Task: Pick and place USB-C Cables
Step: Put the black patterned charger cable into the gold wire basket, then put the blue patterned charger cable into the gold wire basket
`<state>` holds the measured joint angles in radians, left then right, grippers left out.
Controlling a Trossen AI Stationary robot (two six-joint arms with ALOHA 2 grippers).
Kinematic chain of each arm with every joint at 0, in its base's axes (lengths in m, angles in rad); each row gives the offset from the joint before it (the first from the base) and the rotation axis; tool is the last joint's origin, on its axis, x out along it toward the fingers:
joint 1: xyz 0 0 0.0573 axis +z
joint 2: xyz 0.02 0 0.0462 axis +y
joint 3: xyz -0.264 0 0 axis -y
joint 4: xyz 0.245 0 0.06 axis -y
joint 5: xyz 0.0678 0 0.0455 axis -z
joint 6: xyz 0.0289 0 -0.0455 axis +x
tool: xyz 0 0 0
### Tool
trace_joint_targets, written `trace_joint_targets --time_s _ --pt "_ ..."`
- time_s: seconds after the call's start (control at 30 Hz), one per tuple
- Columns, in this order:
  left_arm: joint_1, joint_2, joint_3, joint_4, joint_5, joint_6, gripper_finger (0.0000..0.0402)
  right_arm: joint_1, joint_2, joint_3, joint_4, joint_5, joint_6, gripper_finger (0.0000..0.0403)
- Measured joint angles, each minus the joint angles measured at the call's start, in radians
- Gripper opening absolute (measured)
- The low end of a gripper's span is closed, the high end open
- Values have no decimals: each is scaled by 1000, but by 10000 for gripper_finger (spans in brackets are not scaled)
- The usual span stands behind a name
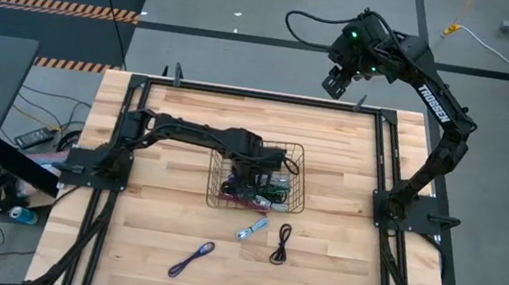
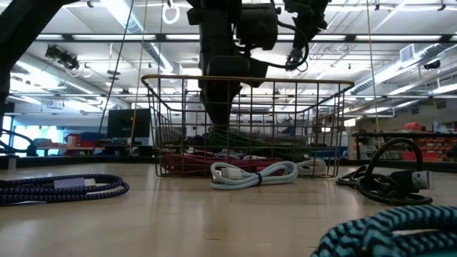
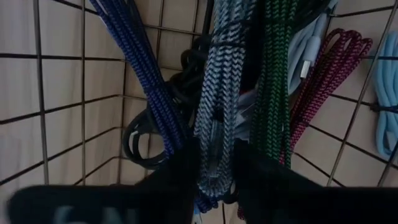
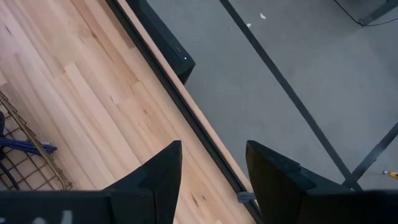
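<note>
Now the left hand (image 3: 214, 163), reaching down into the wire mesh basket (image 1: 300, 160), is clamped on a grey-silver braided cable (image 3: 217, 93), while the right hand (image 4: 211, 171) hangs apart-fingered at one o'clock off the wooden table (image 1: 151, 228).

My left arm reached out across the table, bent at the elbow, with its wrist pitched straight down. My left gripper (image 3: 214, 165) pointed downward, its two dark fingers (image 3: 180, 171) drawn close with a narrow gap between them. My right arm stood raised at the table's far edge, my right gripper (image 4: 211, 168) hanging with fingers spread apart.
</note>
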<state>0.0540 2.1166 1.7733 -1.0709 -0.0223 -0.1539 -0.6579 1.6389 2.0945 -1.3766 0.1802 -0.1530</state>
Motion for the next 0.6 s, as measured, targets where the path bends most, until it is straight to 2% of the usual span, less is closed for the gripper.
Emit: trace_joint_targets --time_s 0.13,0.27,0.4,0.6 --pt "-2 0 0 1 0 -18 168 0 0 0 0 0 -6 184" --pt "4 -16 0 1 0 -53 201 0 0 0 0 0 -11 184" --pt "22 -35 21 -40 0 -94 210 0 0 0 -1 0 -29 184" --pt "45 -39 173 -210 -2 -183 202 0 0 0 -1 0 -33 184"
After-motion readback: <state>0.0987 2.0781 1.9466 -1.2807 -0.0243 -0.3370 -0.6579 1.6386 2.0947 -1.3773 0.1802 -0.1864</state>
